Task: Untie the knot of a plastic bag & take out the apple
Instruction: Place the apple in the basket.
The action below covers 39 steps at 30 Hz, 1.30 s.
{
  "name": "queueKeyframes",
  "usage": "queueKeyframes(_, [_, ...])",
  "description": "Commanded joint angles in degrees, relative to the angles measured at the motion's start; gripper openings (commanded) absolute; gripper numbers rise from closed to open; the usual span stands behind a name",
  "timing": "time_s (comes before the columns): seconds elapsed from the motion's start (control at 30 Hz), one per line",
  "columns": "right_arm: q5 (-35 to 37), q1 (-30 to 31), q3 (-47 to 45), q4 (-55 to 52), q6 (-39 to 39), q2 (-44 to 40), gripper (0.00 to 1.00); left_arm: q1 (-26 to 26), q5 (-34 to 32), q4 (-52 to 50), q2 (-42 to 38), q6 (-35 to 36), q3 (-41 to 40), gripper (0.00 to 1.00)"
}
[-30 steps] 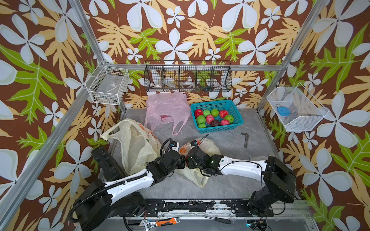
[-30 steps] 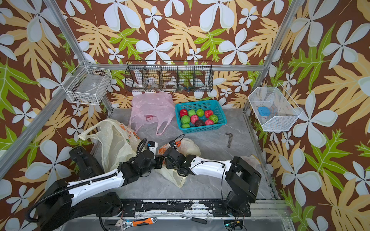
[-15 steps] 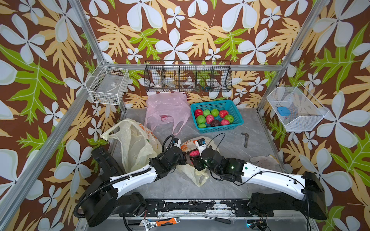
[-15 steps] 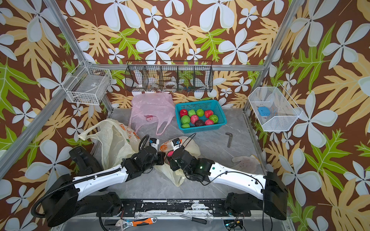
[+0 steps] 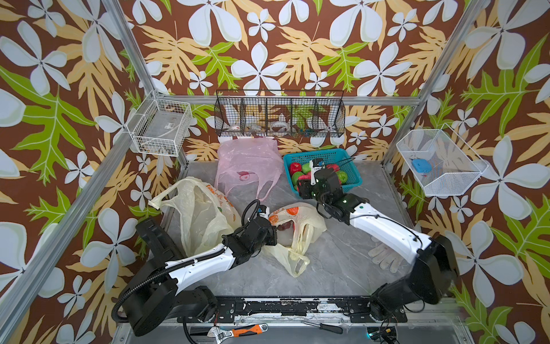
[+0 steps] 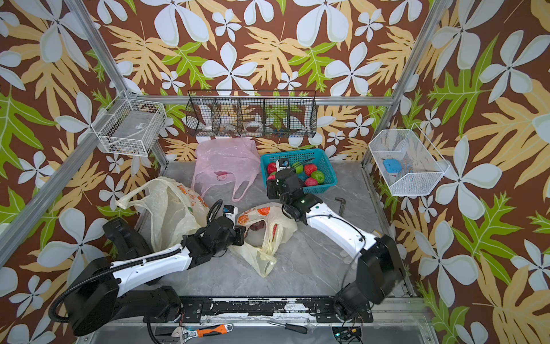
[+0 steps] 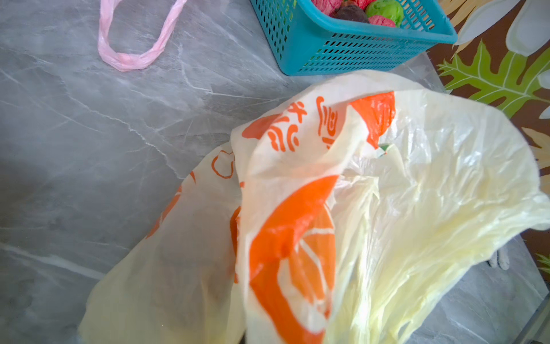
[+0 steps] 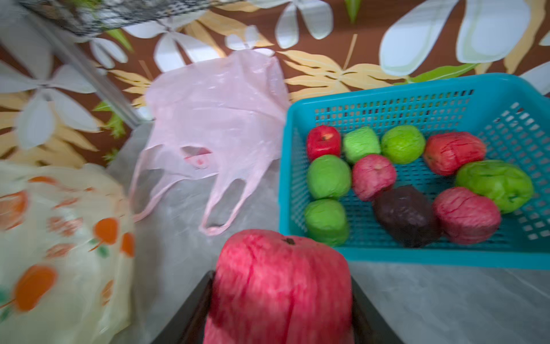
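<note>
The cream plastic bag (image 5: pixel 300 222) with orange prints lies mid-table, its mouth loose and no knot showing. A dark red fruit (image 5: pixel 284 226) shows inside it. My left gripper (image 5: pixel 272 230) is shut on the bag's near-left edge; in the left wrist view the bag (image 7: pixel 342 208) drapes over the jaws and hides them. My right gripper (image 5: pixel 304 184) hovers at the front-left corner of the blue basket (image 5: pixel 351 166), shut on a red apple (image 8: pixel 282 286) that fills the space between its dark fingers (image 8: pixel 193 300).
The blue basket (image 8: pixel 387 89) holds several red, green and dark fruits. A pink bag (image 5: pixel 247 160) lies at the back and another cream bag (image 5: pixel 196 214) at the left. A glove (image 5: pixel 384 256) and a hex key (image 6: pixel 340 204) lie at the right.
My right arm has pulled out of the bag and swung back-right to the basket with the red apple in its grip. The left gripper has stayed on the bag.
</note>
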Motion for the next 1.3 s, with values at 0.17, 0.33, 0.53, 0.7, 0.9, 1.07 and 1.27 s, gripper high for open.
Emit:
queueKeyframes(0.17, [2.9,-4.0,11.1,1.1,-8.7,16.1,0.49,0.2,1.8,-0.5,6.6,2.4,5.6,0.0])
queueKeyframes(0.33, [4.5,-5.9,10.7,3.3,-11.6,18.8,0.49,0.2,4.3,0.6,7.3,1.0,4.9,0.0])
queueKeyframes(0.53, [5.8,-11.0,14.7,2.8,-12.6,23.8,0.56,0.2,3.8,-0.5,7.1,1.0,4.7,0.0])
queueKeyframes(0.7, [9.2,-13.7,17.0,7.2,-13.9,26.5,0.67,0.3,3.4,-0.7,6.9,1.5,4.7,0.0])
queueKeyframes(0.9, [17.0,-13.8,18.6,12.4,-17.5,30.4,0.82,0.3,1.0,-4.6,9.0,4.9,9.0,0.0])
queueKeyframes(1.07, [15.7,-13.8,20.6,9.5,-17.5,30.4,0.87,0.4,1.1,-7.4,11.6,7.7,12.3,0.0])
queueKeyframes(1.27, [13.6,-13.6,16.4,11.5,-16.7,25.8,0.83,0.9,0.1,-7.3,11.9,9.8,14.4,0.0])
